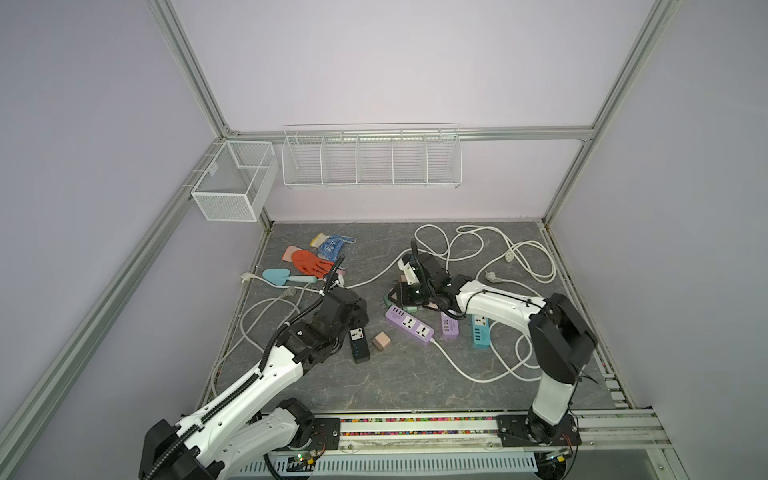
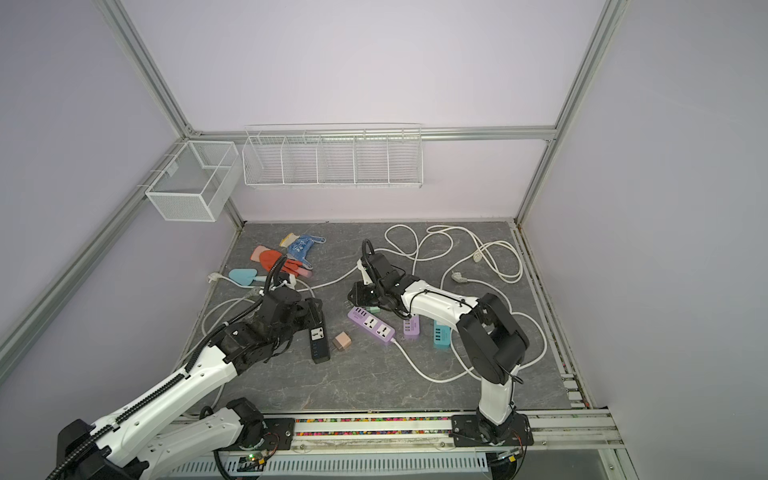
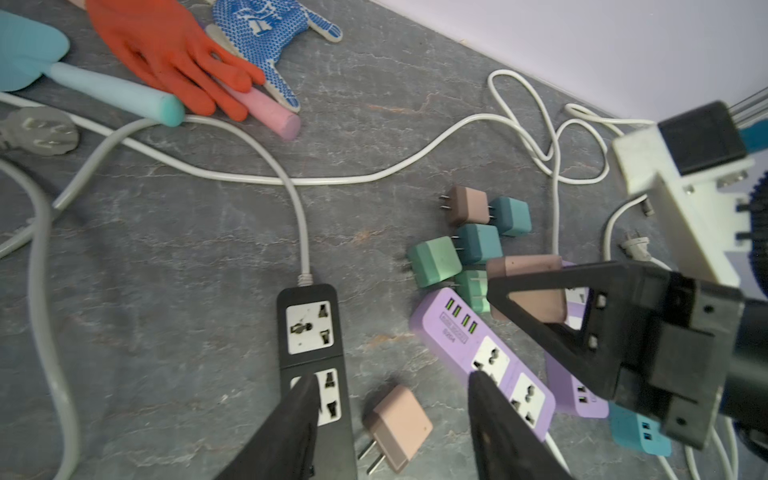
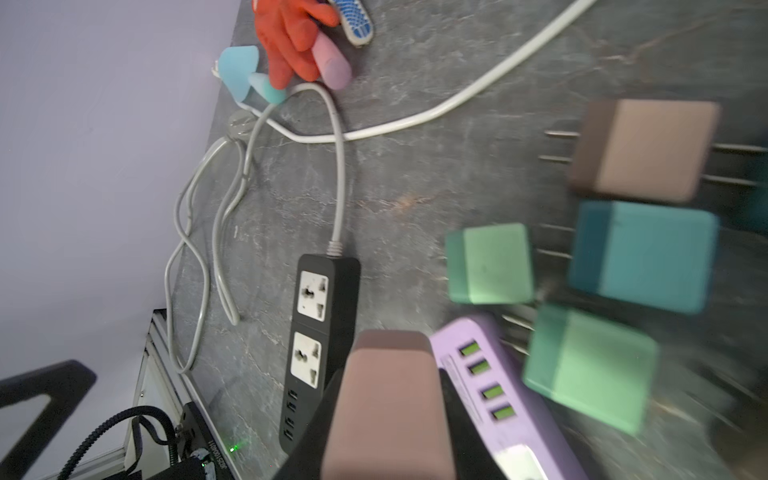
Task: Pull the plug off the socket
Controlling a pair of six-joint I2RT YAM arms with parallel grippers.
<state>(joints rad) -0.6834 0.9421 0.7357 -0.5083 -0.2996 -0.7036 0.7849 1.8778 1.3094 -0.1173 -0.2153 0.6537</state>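
Nearby, held plug (image 4: 386, 407), loose plugs (image 3: 478, 243), purple strip (image 3: 457, 324)

A pale pink cube plug (image 3: 397, 428) lies on its side on the table (image 3: 208, 232), two prongs bare, just beside but clear of the black power strip (image 3: 311, 328), which lies flat with both white sockets empty. A brownish plug (image 4: 390, 419) sits clamped in the right pincer (image 4: 388, 382), near the purple power strip (image 3: 482, 345).
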